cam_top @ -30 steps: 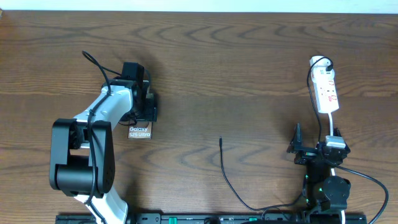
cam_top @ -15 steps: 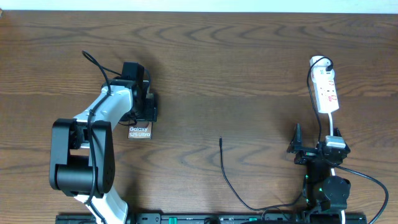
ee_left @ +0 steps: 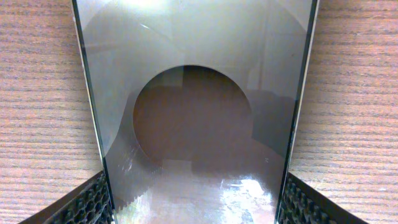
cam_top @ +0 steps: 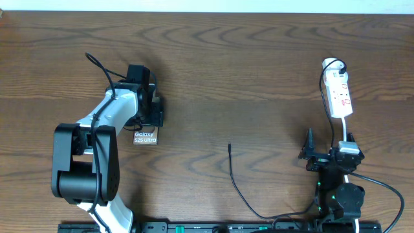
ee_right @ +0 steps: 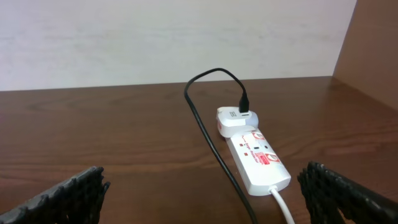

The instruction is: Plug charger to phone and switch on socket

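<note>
The phone [cam_top: 145,136] lies flat at the left, its lettered end sticking out from under my left gripper [cam_top: 149,122]. From the left wrist, the phone [ee_left: 196,74] fills the space between the fingers and both pads press its long edges, so my left gripper [ee_left: 196,205] is shut on it. The charger [cam_top: 231,169] lies loose mid-table, its slim tip pointing away from me. The socket [cam_top: 339,94] sits at the far right. My right gripper [cam_top: 328,147] stands open, short of the socket [ee_right: 258,158]. Nothing lies between the fingers of the right gripper [ee_right: 205,193].
A white adapter [ee_right: 235,119] sits plugged into the socket's far end, and the black cable [ee_right: 208,143] runs from it toward me. A white cord [ee_right: 283,202] leaves the socket's near end. A pale wall stands behind the table.
</note>
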Controlling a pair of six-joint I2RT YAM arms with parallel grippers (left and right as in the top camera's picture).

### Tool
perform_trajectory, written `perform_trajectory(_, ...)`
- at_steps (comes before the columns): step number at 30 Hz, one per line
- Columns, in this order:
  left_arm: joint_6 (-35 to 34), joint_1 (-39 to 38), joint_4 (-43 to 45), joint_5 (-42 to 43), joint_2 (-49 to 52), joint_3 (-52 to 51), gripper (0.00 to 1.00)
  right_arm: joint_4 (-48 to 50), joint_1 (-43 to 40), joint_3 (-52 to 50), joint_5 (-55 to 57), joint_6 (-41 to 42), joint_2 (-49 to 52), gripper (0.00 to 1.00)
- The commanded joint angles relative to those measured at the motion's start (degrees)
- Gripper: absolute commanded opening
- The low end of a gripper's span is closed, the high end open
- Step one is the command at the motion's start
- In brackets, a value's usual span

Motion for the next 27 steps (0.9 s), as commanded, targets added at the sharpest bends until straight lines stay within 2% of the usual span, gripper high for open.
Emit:
perform_trajectory(1,-0.94,0.07,-0.22,0.79,1.09,-1.97,0.08,-0.22,-0.72,-0.07,-0.13,-0.83,-0.39,0.99)
perform_trajectory(10,-0.96,0.07,-1.44,1.22,0.72,1.51,0.08,-0.22,-0.72,-0.07,-0.11,-0.83,-0.39,0.99)
perform_trajectory(20,-1.05,0.07,-1.68,11.43,-3.48,4.76,0.07,-0.22,-0.72,-0.07,-0.13,-0.83,-0.39,0.99)
perform_trajectory(23,-3.45,0.09,-1.55,13.42,-5.40,5.07,0.08,-0.22,-0.72,-0.07,-0.13,-0.83,-0.39,0.99)
perform_trajectory(27,-10.95,0.09,-0.94,17.03,-8.39,5.07,0.08,-0.22,-0.72,-0.07,-0.13,-0.83,-0.39,0.99)
